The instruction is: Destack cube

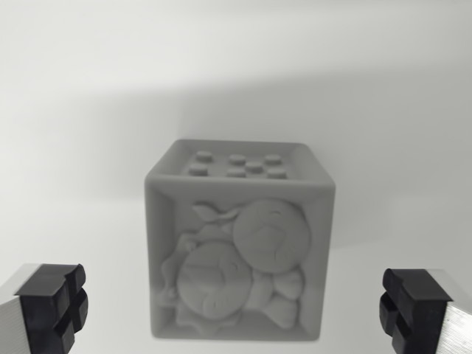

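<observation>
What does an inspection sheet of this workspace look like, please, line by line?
Surface: plain white table, evenly lit, with a soft shadow behind the cube.
Job's things: one grey cube, upright, studs on top, a relief of cartoon figures on the near face. Only one cube can be told; no second cube or seam of a stack is visible.
Clutter: nothing seen.
Grippers: gripper open, black fingers at both lower corners of the view, apart from the cube, touching nothing.
Cables: nothing seen.
Surroundings: white background only; no wall edge or person seen.
</observation>
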Robot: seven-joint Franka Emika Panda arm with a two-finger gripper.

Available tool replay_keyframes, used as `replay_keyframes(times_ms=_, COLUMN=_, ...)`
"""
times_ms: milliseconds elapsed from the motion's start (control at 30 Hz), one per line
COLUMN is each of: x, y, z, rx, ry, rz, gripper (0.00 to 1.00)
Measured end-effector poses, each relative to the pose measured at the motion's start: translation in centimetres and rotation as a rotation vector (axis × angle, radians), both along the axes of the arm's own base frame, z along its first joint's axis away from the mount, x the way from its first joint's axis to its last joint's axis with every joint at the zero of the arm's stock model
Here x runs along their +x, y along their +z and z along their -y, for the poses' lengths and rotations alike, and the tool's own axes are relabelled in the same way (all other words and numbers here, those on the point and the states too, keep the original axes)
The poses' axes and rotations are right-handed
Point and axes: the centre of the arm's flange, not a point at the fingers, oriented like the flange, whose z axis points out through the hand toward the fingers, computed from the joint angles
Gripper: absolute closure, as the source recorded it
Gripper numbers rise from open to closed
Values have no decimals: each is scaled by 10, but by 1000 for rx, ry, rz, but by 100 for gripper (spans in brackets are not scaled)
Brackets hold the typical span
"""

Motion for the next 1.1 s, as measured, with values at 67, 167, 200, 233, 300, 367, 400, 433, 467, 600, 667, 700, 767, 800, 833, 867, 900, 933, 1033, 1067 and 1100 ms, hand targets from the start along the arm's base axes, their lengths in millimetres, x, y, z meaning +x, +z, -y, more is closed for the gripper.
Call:
replay_keyframes(times_ms=67, x=0, y=7, z=0, rx=0, ry=0, rz=0, gripper=0)
replay_keyframes(times_ms=167, x=0, y=19, z=0, rx=1, ry=0, rz=1, gripper=0)
replay_keyframes(times_ms=200, x=0, y=20, z=0, rx=1, ry=0, rz=1, gripper=0)
replay_keyframes(times_ms=233, x=0, y=24, z=0, rx=1, ry=0, rz=1, gripper=0)
replay_keyframes(times_ms=300, x=0, y=32, z=0, rx=1, ry=0, rz=1, gripper=0)
replay_keyframes(times_ms=367, x=0, y=40, z=0, rx=2, ry=0, rz=1, gripper=0)
replay_keyframes(times_ms=400, x=0, y=45, z=0, rx=1, ry=0, rz=2, gripper=0)
replay_keyframes(times_ms=433, x=0, y=49, z=0, rx=2, ry=0, rz=1, gripper=0)
replay_keyframes(times_ms=467, x=1, y=52, z=0, rx=2, ry=0, rz=2, gripper=0)
replay_keyframes(times_ms=600, x=1, y=69, z=0, rx=2, ry=0, rz=3, gripper=0)
replay_keyframes(times_ms=667, x=0, y=78, z=0, rx=2, ry=0, rz=2, gripper=0)
replay_keyframes(times_ms=700, x=0, y=83, z=0, rx=3, ry=0, rz=2, gripper=0)
replay_keyframes(times_ms=767, x=0, y=92, z=0, rx=3, ry=0, rz=2, gripper=0)
replay_keyframes(times_ms=800, x=0, y=96, z=0, rx=3, ry=0, rz=3, gripper=0)
replay_keyframes(times_ms=833, x=0, y=99, z=0, rx=3, ry=0, rz=2, gripper=0)
replay_keyframes(times_ms=867, x=0, y=103, z=0, rx=4, ry=0, rz=2, gripper=0)
replay_keyframes(times_ms=900, x=0, y=107, z=0, rx=3, ry=0, rz=3, gripper=0)
replay_keyframes(times_ms=933, x=0, y=112, z=0, rx=3, ry=0, rz=3, gripper=0)
replay_keyframes(times_ms=1033, x=-1, y=124, z=0, rx=4, ry=-1, rz=2, gripper=0)
replay_keyframes(times_ms=1067, x=-1, y=129, z=0, rx=4, ry=-1, rz=2, gripper=0)
replay_keyframes(times_ms=1100, x=-1, y=133, z=0, rx=4, ry=-1, rz=2, gripper=0)
